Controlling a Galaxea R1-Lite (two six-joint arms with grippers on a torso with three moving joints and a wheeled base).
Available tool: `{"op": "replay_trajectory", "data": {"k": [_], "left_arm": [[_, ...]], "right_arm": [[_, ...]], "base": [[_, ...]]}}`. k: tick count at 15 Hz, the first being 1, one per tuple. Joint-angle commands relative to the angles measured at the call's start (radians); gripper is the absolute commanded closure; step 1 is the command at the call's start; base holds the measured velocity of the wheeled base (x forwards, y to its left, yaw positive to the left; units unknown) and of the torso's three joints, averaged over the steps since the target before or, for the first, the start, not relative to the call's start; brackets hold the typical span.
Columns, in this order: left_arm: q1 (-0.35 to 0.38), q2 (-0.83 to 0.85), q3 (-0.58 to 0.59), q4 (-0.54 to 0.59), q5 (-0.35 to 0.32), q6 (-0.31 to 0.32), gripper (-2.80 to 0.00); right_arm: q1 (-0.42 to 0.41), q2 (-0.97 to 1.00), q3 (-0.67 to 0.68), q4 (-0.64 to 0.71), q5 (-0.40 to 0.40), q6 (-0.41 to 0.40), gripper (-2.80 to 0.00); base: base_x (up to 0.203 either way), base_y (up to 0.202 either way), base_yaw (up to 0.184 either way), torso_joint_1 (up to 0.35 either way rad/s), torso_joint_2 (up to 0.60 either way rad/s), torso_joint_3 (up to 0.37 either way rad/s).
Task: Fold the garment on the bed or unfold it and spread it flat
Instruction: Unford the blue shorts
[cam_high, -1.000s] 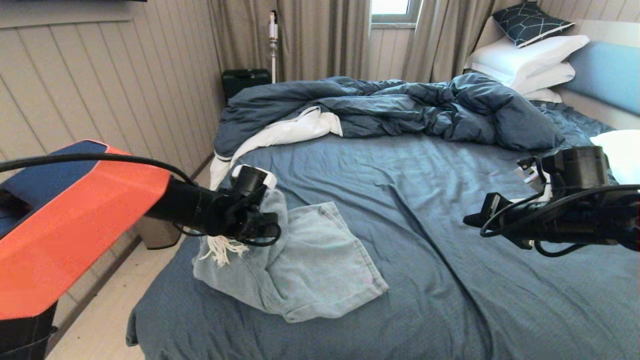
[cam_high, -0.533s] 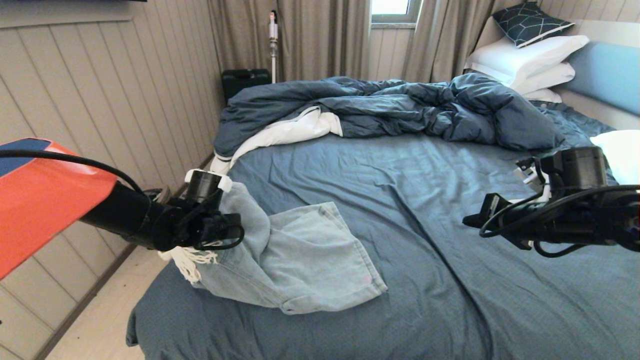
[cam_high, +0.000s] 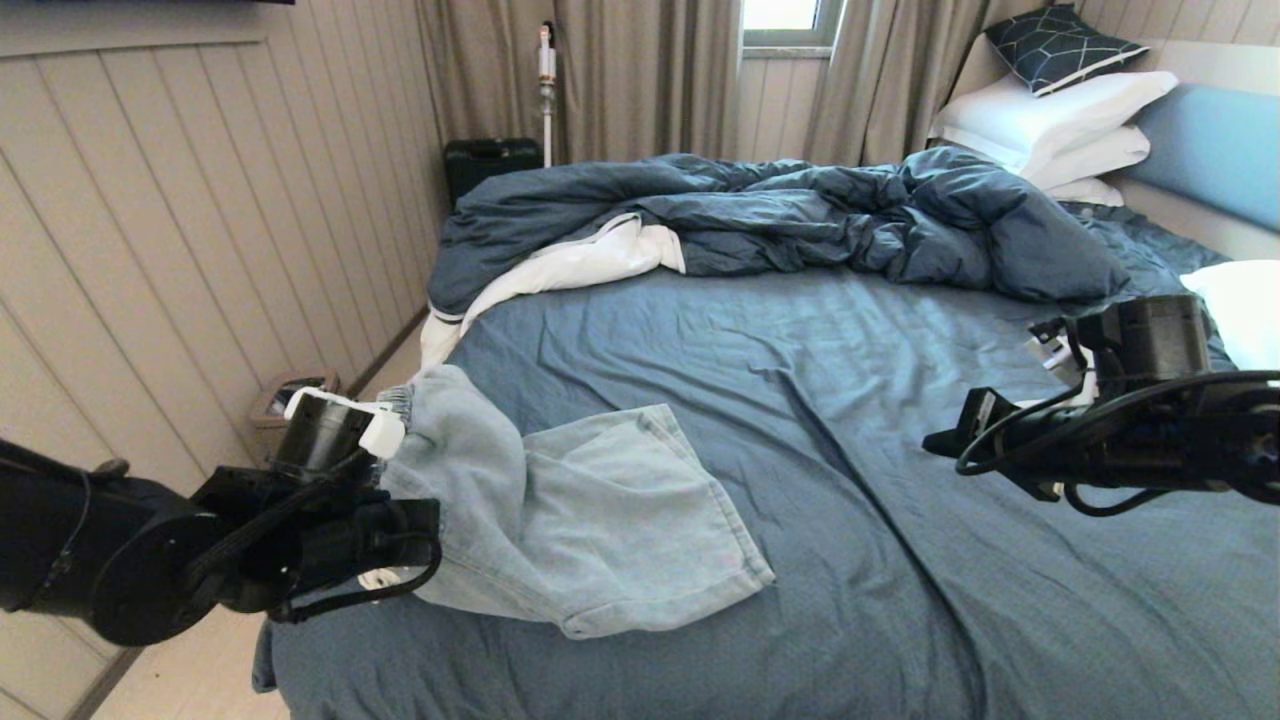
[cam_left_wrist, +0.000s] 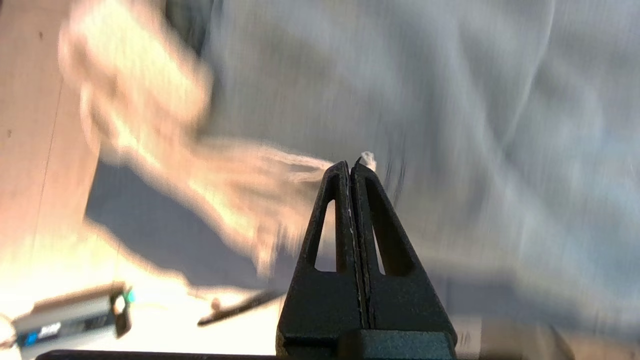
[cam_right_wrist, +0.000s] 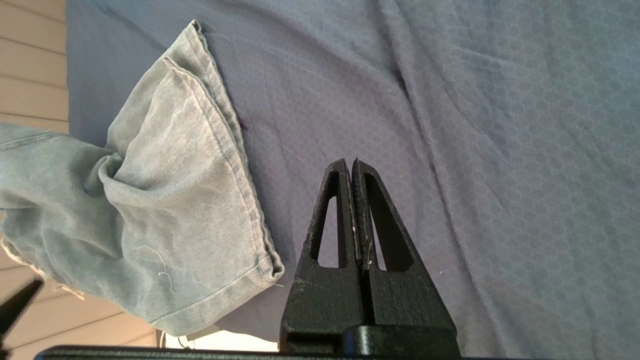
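- The large bed (cam_high: 800, 380) with a slate-blue sheet fills most of the scene, its light blue padded headboard (cam_high: 1215, 145) at far right.
- A rumpled dark blue duvet (cam_high: 780, 220) with a white underside lies heaped across the far part of the bed, with stacked white pillows (cam_high: 1060, 120) beyond it at right.
- The garment (cam_high: 590, 520), pale light-blue denim shorts, lies on the near left part of the sheet; one leg rests flat, while the gathered waistband end is drawn up toward the bed's left edge.
- The left gripper (cam_left_wrist: 354, 167) sits at the near left bed edge against that raised waistband end, jaws pressed together; they pinch the white tasselled drawstring (cam_left_wrist: 150, 130).
- The right gripper (cam_right_wrist: 350, 167) hangs over bare sheet at right, well apart from the shorts, jaws closed on nothing.
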Motion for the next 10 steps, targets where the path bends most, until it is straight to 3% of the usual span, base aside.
{"op": "replay_trajectory", "data": {"k": [1,6,9,10], "left_arm": [[-0.013,-0.074,0.037,-0.005,0.002,-0.019,0.00],[0.062,-0.118,-0.006,0.001,-0.007,-0.069,0.00],[0.124,-0.146,0.018,0.004,-0.061,-0.104,0.00],[0.130,-0.148,0.017,0.006,-0.072,-0.129,0.00]], "right_arm": [[0.015,0.001,0.000,0.000,0.002,0.003,0.00],[0.218,0.035,-0.030,0.027,-0.008,-0.010,0.00],[0.301,0.125,-0.141,0.211,-0.013,-0.020,0.00],[0.318,0.152,-0.171,0.264,-0.029,-0.046,-2.80]], "base": [[0.000,0.000,0.000,0.000,0.00,0.000],[0.000,0.000,0.000,0.000,0.00,0.000],[0.000,0.000,0.000,0.000,0.00,0.000],[0.000,0.000,0.000,0.000,0.00,0.000]]}}
